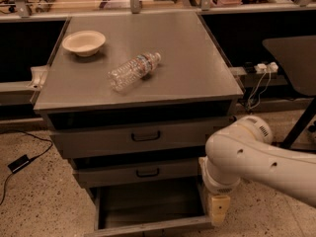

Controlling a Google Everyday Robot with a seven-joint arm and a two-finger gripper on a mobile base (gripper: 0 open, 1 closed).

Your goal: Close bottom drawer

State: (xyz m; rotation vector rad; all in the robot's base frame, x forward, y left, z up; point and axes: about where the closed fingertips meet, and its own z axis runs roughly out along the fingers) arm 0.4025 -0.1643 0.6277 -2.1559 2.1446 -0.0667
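Observation:
The bottom drawer (148,225) of the grey metal cabinet is pulled out. Its open inside faces up and its front panel lies along the lower edge of the camera view. Its handle is hidden. Above it are the medium drawer front (143,173) and the tall top drawer front (143,137), each with a dark loop handle, both pushed in. My white arm (256,157) reaches in from the right. My gripper (217,209), a tan piece at the arm's end, hangs by the right front corner of the open drawer.
On the cabinet top (197,78) lie a clear plastic bottle (133,71) on its side and a pale bowl (84,42). A dark table (291,58) stands to the right. A black cable and adapter (19,163) lie on the speckled floor at left.

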